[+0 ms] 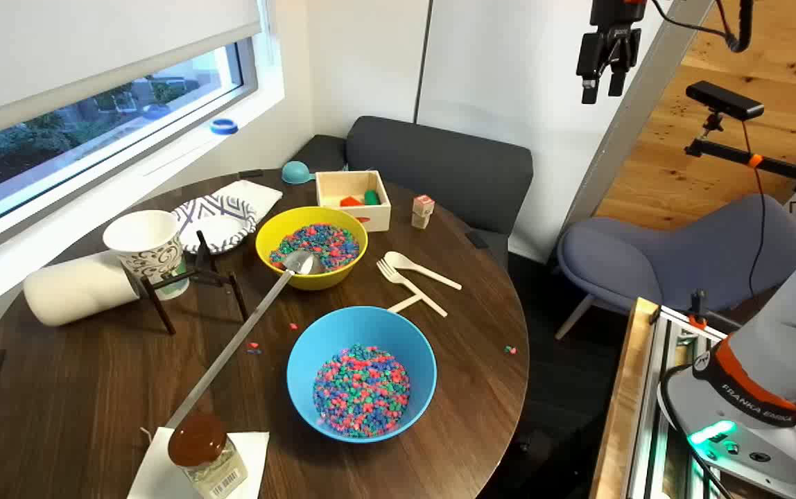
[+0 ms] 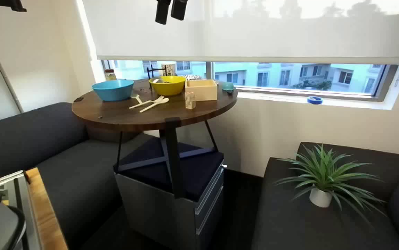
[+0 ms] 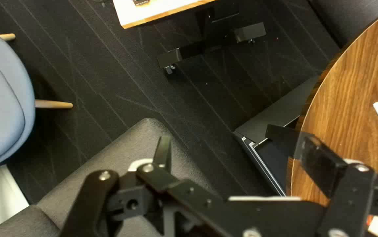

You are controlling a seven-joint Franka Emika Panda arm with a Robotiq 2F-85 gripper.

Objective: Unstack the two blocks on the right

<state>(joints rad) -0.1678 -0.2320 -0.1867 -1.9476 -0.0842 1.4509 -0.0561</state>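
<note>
Two small tan wooden blocks stand stacked near the table edge. The upper block (image 1: 424,204) has red markings and sits directly on the lower block (image 1: 421,220), a little askew. In an exterior view the upper block (image 2: 190,96) and lower block (image 2: 190,104) stand in front of the wooden tray. My gripper (image 1: 603,90) hangs high in the air, well apart from the blocks. Its fingertips also show at the top of an exterior view (image 2: 170,16). In the wrist view the gripper (image 3: 235,146) is wide open with nothing between its fingers. The blocks are out of the wrist view.
A wooden tray (image 1: 377,220) with coloured pieces stands beside the blocks. A yellow bowl (image 1: 266,256) with a ladle (image 1: 245,329), a blue bowl (image 1: 304,346), a pale spoon (image 1: 433,274) and fork (image 1: 415,290) lie on the round table (image 1: 467,360). A grey sofa (image 1: 439,166) stands behind.
</note>
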